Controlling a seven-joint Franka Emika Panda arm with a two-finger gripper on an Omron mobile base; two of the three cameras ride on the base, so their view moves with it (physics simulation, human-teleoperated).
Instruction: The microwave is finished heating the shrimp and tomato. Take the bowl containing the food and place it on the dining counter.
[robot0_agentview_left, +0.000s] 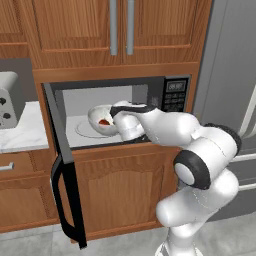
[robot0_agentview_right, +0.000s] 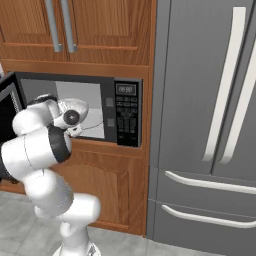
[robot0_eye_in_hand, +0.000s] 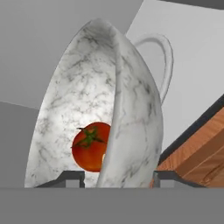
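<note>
Inside the microwave (robot0_agentview_left: 120, 112) sits everything that matters, its door (robot0_agentview_left: 65, 170) swung wide toward the left and hanging down past the cabinet front. From the left base view the bowl (robot0_agentview_left: 101, 119) shows within the grey cavity, above the round turntable (robot0_agentview_left: 85, 130), tipped so its mouth faces outward, with a red spot of tomato (robot0_agentview_left: 104, 122) low inside it. The arm reaches in from the right of the microwave's opening, and the gripper (robot0_agentview_left: 116, 114) meets the bowl's right rim.

The right base view adds the button panel (robot0_agentview_right: 126, 116) on the microwave's right side and the tall grey fridge (robot0_agentview_right: 210, 125) just beyond it; from here the arm's own joints cover most of the cavity, and just a pale sliver of bowl (robot0_agentview_right: 79, 106) peeks past the wrist.

The hand view gives what neither base camera can: the gripper (robot0_eye_in_hand: 117, 177) straddles the bowl's (robot0_eye_in_hand: 135, 127) wall, one fingertip (robot0_eye_in_hand: 72, 177) inside the bowl beside the tomato (robot0_eye_in_hand: 89, 146), the other (robot0_eye_in_hand: 164, 176) outside it. The claw is still open around the bowl's rim. The tomato lies against the bowl's inner wall, its green stem showing. Behind the bowl curves the turntable's (robot0_eye_in_hand: 162, 61) edge, and the microwave's wood surround (robot0_eye_in_hand: 197, 153) shows at lower right.
</note>
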